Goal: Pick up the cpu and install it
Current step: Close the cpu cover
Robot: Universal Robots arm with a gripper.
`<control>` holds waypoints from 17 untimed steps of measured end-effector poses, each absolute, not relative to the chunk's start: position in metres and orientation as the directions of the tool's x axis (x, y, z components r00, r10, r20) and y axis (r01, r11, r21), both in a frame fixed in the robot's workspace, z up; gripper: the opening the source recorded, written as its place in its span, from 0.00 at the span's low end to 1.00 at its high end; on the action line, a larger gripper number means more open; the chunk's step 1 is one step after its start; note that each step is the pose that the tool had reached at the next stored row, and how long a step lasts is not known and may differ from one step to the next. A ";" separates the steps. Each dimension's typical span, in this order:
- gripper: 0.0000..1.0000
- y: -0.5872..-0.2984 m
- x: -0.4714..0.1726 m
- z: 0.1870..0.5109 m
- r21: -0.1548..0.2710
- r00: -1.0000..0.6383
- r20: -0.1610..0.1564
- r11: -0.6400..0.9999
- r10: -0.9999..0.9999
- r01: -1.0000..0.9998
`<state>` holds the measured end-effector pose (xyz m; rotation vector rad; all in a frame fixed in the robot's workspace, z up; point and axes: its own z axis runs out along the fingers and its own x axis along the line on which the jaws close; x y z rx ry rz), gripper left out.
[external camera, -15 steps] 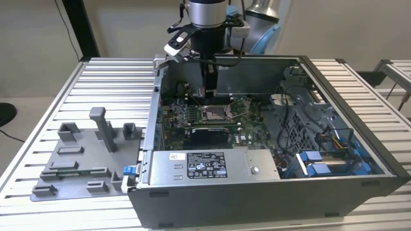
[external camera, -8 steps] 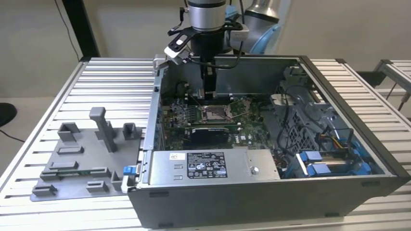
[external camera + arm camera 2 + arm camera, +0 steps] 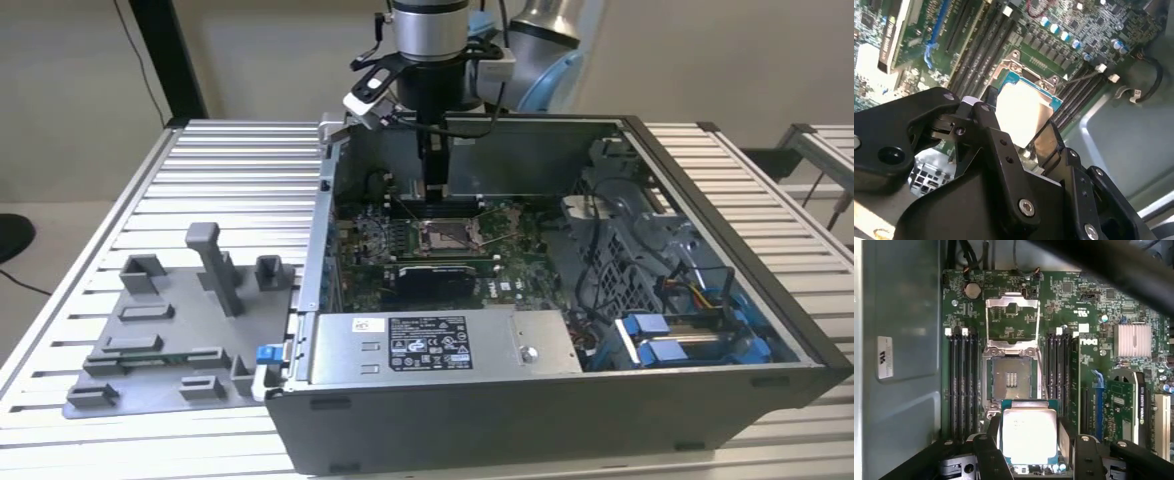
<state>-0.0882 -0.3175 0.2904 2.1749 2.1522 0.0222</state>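
End effector: my black two-fingered end effector (image 3: 1029, 425) is closed narrowly on the cpu, one finger (image 3: 993, 431) on each of two opposite edges, and it hangs inside the case just short of the socket.
Cpu: the small, flat, square cpu with a pale silver metal top and green rim (image 3: 1029, 438) sits level in my grip. It is just beside the dark square socket with the metal frame (image 3: 1011, 377), above the board and not yet seated.
Socket: open, with its hinged metal load frame (image 3: 1011, 315) folded back on the side of the socket away from the cpu.
Handling: I judge the cpu light, thin and stiff, with a smooth top that would be slippery. I take its underside and the socket's contact field to be fragile. The bare edges are the place to hold it, with the faces left untouched.
Surface: a crowded green motherboard (image 3: 1074, 295), with black memory slots (image 3: 961, 380) close on both sides of the socket.
Room: an open grey metal computer case (image 3: 534, 410) on a ribbed aluminium desk (image 3: 200, 160). The case walls stand well apart from the socket.
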 end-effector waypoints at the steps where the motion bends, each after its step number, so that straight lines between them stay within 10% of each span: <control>1: 0.00 -0.317 -0.088 0.290 0.068 0.011 -0.047 -0.008 0.999 0.998; 17: 0.00 -0.316 -0.088 0.290 0.068 0.012 -0.047 -0.008 0.999 0.998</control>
